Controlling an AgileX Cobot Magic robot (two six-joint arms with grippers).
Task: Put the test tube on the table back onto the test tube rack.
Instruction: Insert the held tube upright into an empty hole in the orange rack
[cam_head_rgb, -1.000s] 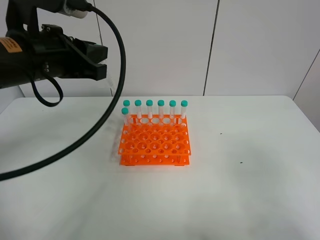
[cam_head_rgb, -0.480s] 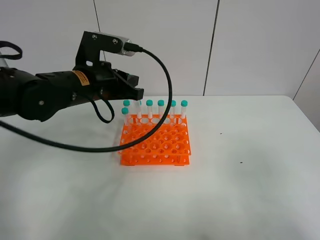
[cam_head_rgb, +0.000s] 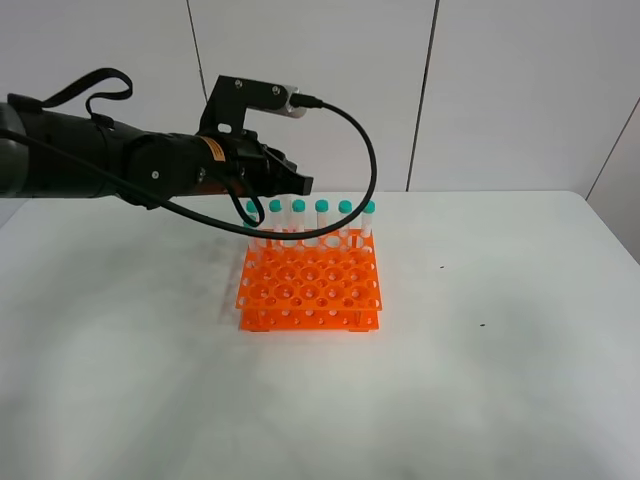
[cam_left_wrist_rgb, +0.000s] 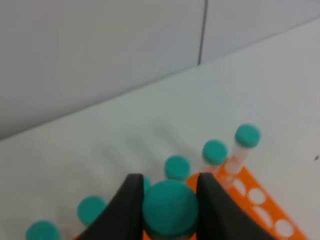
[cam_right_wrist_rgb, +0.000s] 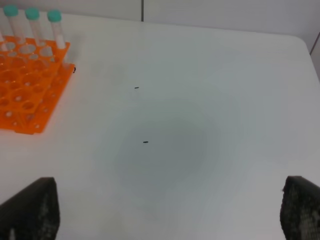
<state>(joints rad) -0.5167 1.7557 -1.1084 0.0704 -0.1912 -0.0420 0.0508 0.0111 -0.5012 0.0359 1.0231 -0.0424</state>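
White and matte, the table spreads wide with rounded corners, marked by a few dark specks. The orange test tube rack stands near its middle, and behind it rise pale grey wall panels split by dark vertical seams. The left gripper reaches over the rack's far row, its black fingers clamped on the teal cap of the test tube, among the other capped tubes standing there. Whether its tip sits in a hole is hidden. The right gripper hangs over the table, well apart from the rack, fingertips spread wide.
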